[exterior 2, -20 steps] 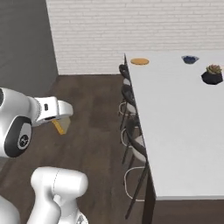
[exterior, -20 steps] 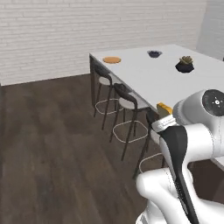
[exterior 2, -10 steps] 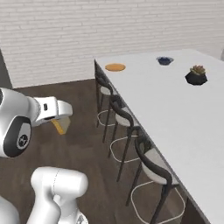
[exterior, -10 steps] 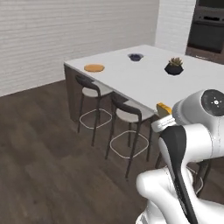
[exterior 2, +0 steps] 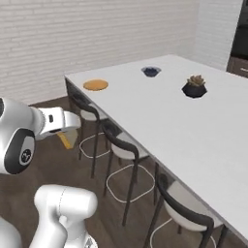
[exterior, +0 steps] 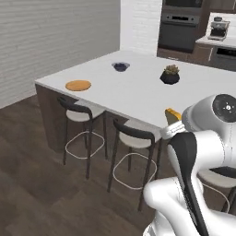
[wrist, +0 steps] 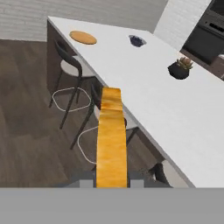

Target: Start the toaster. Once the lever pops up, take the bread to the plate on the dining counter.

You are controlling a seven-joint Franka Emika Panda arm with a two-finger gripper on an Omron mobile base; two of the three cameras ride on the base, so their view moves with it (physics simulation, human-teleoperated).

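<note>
Step in hand, as judged: carrying the toast to the plate; toaster part appears done. The golden-brown-crusted slice of bread (wrist: pixel 111 138) stands edge-on between the gripper (wrist: pixel 111 177) fingers, jaws narrowly parted and closed on it. Round flat orange-tan plate (exterior: pixel 78 85) sits near the far corner of the wide white-topped dining counter (exterior: pixel 138 94), well apart from the slice. Arm folded close to the base, hand pointing forward along the row of dark stools (exterior: pixel 133 138). Next: approach, reach over the plate, lower, release.
</note>
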